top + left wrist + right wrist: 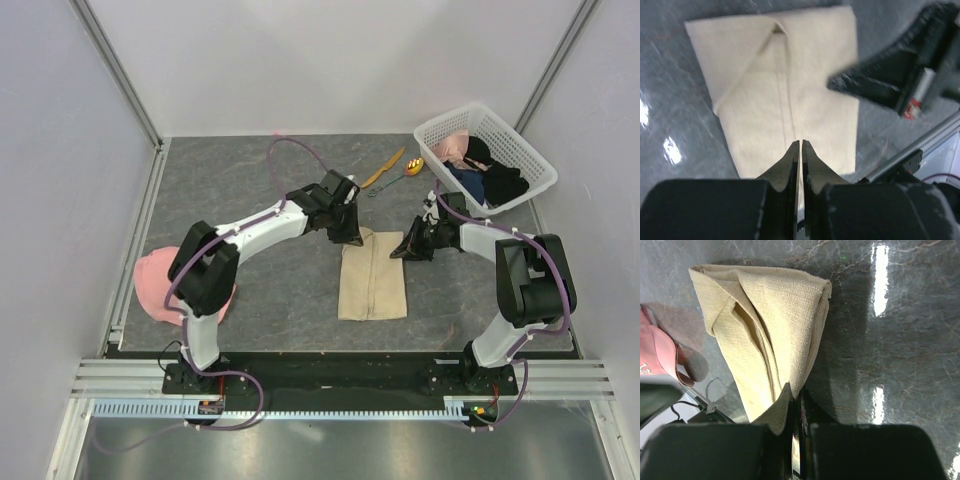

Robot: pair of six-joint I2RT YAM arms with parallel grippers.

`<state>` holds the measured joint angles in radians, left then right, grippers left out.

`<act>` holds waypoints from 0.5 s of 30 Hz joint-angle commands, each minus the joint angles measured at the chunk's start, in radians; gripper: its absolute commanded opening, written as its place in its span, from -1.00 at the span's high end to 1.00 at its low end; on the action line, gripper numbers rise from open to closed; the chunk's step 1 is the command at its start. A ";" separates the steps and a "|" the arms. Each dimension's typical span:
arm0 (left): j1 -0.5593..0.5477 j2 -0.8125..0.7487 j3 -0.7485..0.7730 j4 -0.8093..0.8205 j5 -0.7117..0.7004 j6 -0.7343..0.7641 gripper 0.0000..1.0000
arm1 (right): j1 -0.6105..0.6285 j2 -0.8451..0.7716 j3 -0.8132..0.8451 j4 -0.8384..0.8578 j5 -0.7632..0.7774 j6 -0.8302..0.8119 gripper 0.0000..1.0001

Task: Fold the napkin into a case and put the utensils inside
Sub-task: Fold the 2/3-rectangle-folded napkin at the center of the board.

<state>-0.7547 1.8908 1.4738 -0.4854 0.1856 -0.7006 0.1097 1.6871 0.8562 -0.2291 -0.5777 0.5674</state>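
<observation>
Top external view showed the napkin, folded long, lying on the table left of the basket, nearer my bases. My right gripper pinched its far edge, jaws closed tight. Knife and spoon lay just left of the basket.

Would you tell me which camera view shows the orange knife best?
The top external view: the knife lies fully visible beside the spoon. Neither wrist view shows it; both face the napkin.

one napkin, one knife, one spoon
</observation>
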 commanded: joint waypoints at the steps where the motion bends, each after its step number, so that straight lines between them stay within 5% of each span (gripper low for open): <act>1: -0.003 0.134 0.060 0.093 0.077 -0.016 0.83 | 0.013 -0.015 0.058 -0.055 0.030 -0.037 1.00; 15: -0.006 0.245 0.060 0.137 0.041 -0.057 0.84 | 0.156 -0.041 0.167 -0.115 0.137 0.093 1.00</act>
<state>-0.7570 2.1262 1.5051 -0.3996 0.2371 -0.7200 0.2081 1.6855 0.9749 -0.3336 -0.4911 0.5735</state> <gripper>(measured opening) 0.082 0.040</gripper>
